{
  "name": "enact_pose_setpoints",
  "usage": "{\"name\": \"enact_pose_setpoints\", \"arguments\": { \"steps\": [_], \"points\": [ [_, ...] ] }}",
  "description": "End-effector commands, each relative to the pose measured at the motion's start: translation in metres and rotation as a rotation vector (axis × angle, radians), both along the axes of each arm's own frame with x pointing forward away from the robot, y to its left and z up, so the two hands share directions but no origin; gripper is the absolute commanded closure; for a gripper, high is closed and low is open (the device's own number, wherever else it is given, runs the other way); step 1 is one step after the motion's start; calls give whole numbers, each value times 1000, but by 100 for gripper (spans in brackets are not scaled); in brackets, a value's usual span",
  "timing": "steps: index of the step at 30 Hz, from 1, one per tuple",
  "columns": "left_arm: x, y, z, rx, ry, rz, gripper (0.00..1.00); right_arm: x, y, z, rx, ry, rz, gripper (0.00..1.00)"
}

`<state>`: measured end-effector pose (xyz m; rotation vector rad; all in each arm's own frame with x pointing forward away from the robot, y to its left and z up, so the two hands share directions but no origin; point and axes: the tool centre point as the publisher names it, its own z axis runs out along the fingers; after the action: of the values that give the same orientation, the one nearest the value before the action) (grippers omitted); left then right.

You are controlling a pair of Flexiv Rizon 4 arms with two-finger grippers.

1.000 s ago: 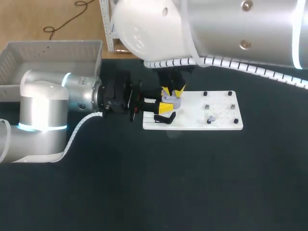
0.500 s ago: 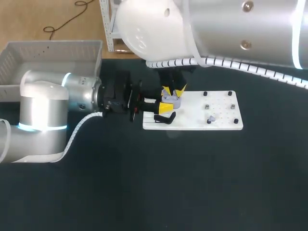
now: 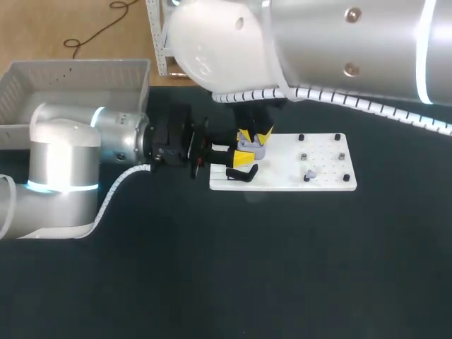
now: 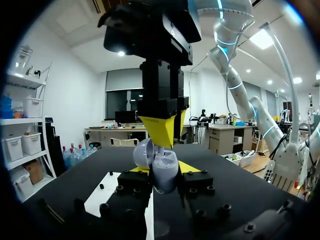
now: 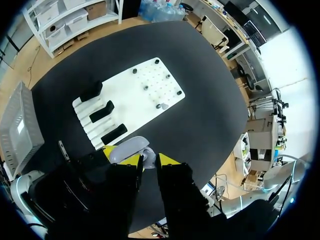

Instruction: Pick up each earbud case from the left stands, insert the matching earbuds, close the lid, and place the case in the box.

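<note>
table [image 3: 212, 268]: three stands [image 5: 102, 111]; left hand [image 4: 164, 168]: one case [image 4: 159, 176] (open); right hand [image 5: 146, 159]: one earbud [image 4: 161, 149]

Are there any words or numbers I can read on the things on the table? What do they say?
None: no words, numbers or signs show on the case, the earbud, the white board, the box, the left gripper or the right gripper.

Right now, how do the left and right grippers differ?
Pose: the left gripper lies level along the table; the right gripper points straight down.
Load: left is shut on the open lavender earbud case, right on a small earbud at the case's mouth.
Shared: yellow tips, both shut, meeting over the white board's left end.
</note>
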<state>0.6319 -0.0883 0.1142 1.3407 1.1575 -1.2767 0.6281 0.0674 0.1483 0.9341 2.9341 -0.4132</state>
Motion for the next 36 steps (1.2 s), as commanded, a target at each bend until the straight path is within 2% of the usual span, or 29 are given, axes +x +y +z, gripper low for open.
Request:
{"name": "enact_pose_setpoints", "arguments": {
  "steps": [1, 2, 3, 4, 5, 10, 14, 16, 19, 25, 27, 32, 36],
  "points": [
    [1, 0, 0, 0, -1, -1, 100, 1, 1, -2, -5, 3, -1, 93],
    [1, 0, 0, 0, -1, -1, 100, 2, 1, -2, -4, 4, -1, 67],
    [1, 0, 0, 0, -1, -1, 100, 1, 1, -2, -1, 5, -1, 50],
    [1, 0, 0, 0, -1, -1, 100, 1, 0, -2, 2, 6, -1, 6],
    [1, 0, 0, 0, -1, -1, 100, 0, -1, -2, 8, 0, -1, 0],
    [1, 0, 0, 0, -1, -1, 100, -11, -6, 13, 45, -49, 2, 0],
    [1, 0, 0, 0, -1, -1, 100, -27, -16, 34, 135, -120, 9, 0],
    [1, 0, 0, 0, -1, -1, 100, -35, -24, 45, 189, -184, 37, 0],
    [1, 0, 0, 0, -1, -1, 100, -49, -34, 61, 190, -319, 115, 0],
    [1, 0, 0, 0, -1, -1, 100, -65, -62, 69, 174, -493, 124, 0],
    [1, 0, 0, 0, -1, -1, 100, -70, -68, 69, 175, -518, 123, 0],
    [1, 0, 0, 0, -1, -1, 100, -73, -82, 55, 241, -512, 111, 0],
    [1, 0, 0, 0, -1, -1, 100, -69, -91, 41, 384, -478, 100, 0]
  ]
}}
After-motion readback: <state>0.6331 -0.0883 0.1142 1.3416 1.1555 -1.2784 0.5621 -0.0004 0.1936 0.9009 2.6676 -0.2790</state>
